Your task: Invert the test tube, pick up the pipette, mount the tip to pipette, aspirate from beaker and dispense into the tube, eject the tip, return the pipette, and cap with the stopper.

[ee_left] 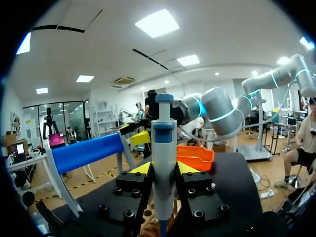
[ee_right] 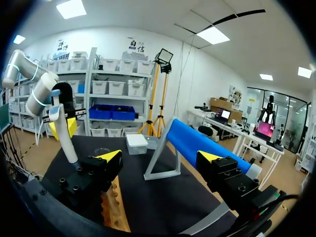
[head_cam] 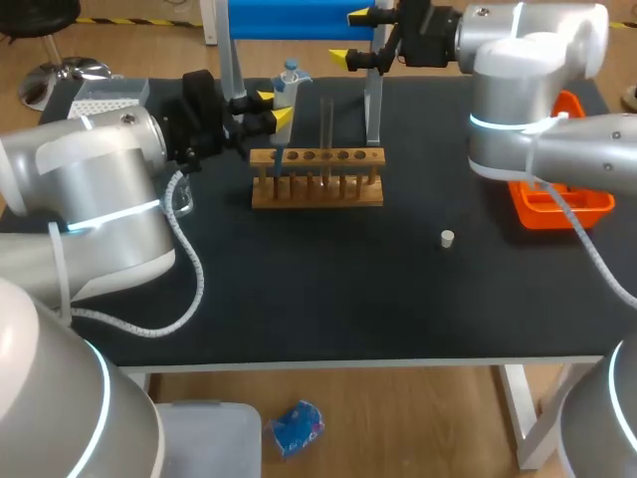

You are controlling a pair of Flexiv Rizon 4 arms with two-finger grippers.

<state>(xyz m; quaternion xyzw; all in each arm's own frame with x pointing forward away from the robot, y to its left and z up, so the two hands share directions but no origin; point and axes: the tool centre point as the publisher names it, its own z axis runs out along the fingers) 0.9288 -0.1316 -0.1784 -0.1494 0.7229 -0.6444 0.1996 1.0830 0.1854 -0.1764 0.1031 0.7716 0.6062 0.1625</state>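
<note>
Left gripper (ee_left: 163, 168): clamped on the pipette (ee_left: 163, 143), one finger on each side, pipette upright. It is held above the table (head_cam: 348, 289), over the left end of the wooden rack (head_cam: 317, 187).
One test tube (head_cam: 326, 124) stands upright in the rack.
Right gripper (ee_right: 160, 157): fingers wide apart, holding nothing, by the blue-bar stand (ee_right: 207, 143) at the far edge.
White stopper (head_cam: 448, 237) lies on the table, well apart from the rack, toward my right.
Orange tray (head_cam: 557, 207) sits at the right edge.
</note>
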